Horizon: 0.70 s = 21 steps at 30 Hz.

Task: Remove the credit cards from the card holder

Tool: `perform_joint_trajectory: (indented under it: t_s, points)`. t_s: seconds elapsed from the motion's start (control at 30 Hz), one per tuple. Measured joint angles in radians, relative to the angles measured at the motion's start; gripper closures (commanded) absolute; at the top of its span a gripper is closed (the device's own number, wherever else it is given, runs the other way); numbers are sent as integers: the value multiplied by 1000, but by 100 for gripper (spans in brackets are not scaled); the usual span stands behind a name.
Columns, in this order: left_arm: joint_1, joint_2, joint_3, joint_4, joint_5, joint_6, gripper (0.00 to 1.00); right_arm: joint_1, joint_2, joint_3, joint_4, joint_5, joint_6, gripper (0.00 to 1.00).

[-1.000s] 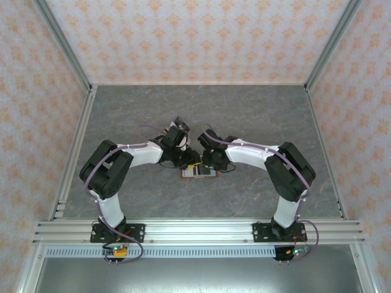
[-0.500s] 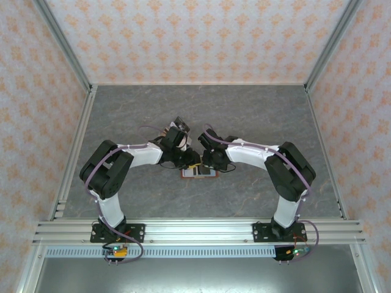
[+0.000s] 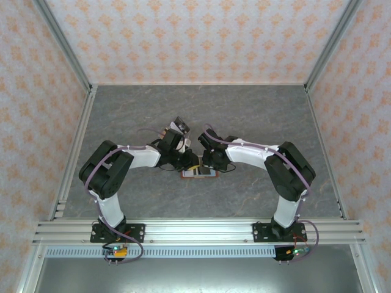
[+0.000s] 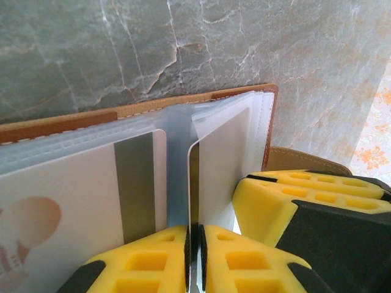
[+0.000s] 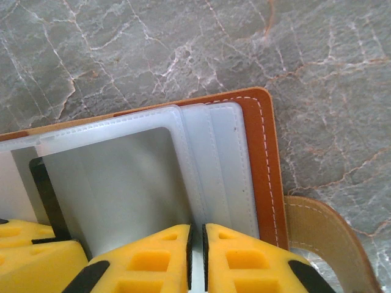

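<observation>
Bench [image 3: 263, 116] bears the holder [image 3: 199, 173], which lies open with its clear sleeves facing up. Over the holder, the left end effector [image 4: 194, 244] is clamped on a raised sleeve [image 4: 223, 159] beside a striped card [image 4: 135, 183]. The right end effector [image 5: 195, 244] crowds just beside it, fingers pressed together at the holder's outer sleeves; I cannot tell whether they grip anything. A strap [image 5: 317, 232] juts past the holder's edge.

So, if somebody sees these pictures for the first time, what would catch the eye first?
Probably the left gripper, its yellow fingers pinched on a clear plastic sleeve of the open reddish-brown leather card holder, which lies in the middle of the grey marbled table. The right gripper, also yellow-fingered, seems to pinch a neighbouring sleeve close beside it.
</observation>
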Motion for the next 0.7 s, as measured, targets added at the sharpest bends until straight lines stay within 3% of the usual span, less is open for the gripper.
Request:
perform_joint_trajectory:
  t_s: [0.7]
  points:
    - [19,-19,-34,39,21,1,91,1,23,22,-8,11,18,89]
